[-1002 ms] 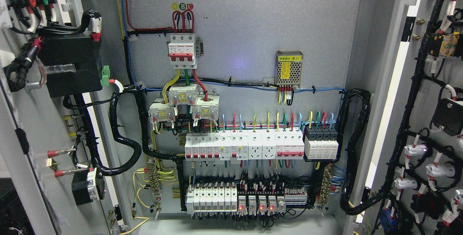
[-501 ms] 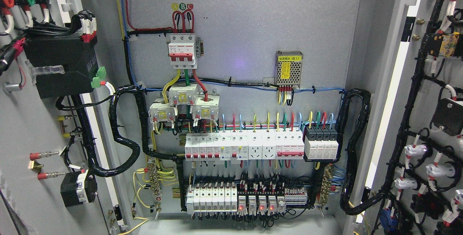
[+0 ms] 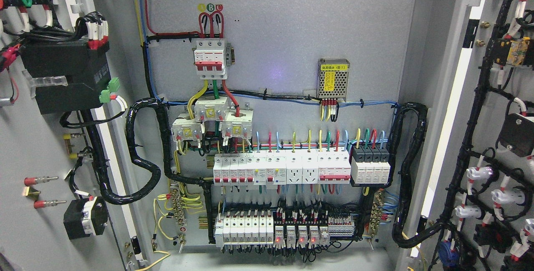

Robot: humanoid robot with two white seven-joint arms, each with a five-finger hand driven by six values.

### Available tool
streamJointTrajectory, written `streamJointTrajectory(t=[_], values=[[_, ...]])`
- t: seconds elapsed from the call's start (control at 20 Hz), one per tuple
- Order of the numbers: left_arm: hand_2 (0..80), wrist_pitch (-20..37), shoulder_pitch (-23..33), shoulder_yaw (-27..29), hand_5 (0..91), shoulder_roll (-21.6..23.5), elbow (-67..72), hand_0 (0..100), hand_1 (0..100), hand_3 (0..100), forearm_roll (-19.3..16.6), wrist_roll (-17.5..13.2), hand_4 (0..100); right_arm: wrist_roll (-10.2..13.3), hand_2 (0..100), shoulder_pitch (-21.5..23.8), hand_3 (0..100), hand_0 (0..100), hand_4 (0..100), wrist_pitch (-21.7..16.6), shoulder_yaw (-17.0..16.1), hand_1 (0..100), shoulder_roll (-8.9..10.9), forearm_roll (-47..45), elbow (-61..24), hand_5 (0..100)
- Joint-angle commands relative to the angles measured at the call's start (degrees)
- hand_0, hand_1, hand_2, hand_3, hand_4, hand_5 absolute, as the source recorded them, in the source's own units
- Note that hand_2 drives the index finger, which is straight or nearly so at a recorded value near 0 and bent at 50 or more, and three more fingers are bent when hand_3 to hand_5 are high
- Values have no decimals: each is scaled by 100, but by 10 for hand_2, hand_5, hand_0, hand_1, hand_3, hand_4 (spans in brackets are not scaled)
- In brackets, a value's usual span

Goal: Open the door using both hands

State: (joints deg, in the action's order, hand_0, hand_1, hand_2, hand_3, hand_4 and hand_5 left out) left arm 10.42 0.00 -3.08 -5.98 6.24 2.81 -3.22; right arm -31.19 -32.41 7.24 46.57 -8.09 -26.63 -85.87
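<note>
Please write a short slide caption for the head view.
Both cabinet doors open, exposing breaker rows and wiring; no robot hand visible.

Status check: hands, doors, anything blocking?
Both hands out of view. Left door and right door both swung wide, cabinet interior fully exposed. Nothing visibly in the way.

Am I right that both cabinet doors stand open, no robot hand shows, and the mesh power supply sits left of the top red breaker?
Not quite: in the head view the mesh power supply sits right of the top red breaker. The rest holds.
</note>
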Motion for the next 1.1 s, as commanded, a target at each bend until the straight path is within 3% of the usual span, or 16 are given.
streamJointTrajectory(t=[0.0, 0.25, 0.4, 0.55, 0.85, 1.05], values=[[0, 4, -18, 0, 0, 0, 0, 0, 0, 0, 0, -4, 0, -18, 0, 269, 0, 192, 0, -21, -253, 0, 166, -9, -35, 0], [0, 3, -18, 0, 0, 0, 0, 0, 0, 0, 0, -4, 0, -1, 0, 585, 0, 192, 0, -21, -842, 0, 421, 17, -175, 0], [0, 4, -18, 0, 0, 0, 0, 0, 0, 0, 0, -4, 0, 262, 0, 735, 0, 192, 0, -30, -1123, 0, 702, 8, -255, 0], [0, 4, -18, 0, 0, 0, 0, 0, 0, 0, 0, 5, 0, 316, 0, 972, 0, 192, 0, -108, -1396, 0, 861, -1, -404, 0], [0, 4, -18, 0, 0, 0, 0, 0, 0, 0, 0, 5, 0, 544, 0, 1903, 0, 192, 0, -389, -2002, 0, 853, -1, -887, 0], [0, 3, -18, 0, 0, 0, 0, 0, 0, 0, 0, -3, 0, 544, 0, 2352, 0, 192, 0, -767, -2371, 0, 896, 17, -1125, 0]])
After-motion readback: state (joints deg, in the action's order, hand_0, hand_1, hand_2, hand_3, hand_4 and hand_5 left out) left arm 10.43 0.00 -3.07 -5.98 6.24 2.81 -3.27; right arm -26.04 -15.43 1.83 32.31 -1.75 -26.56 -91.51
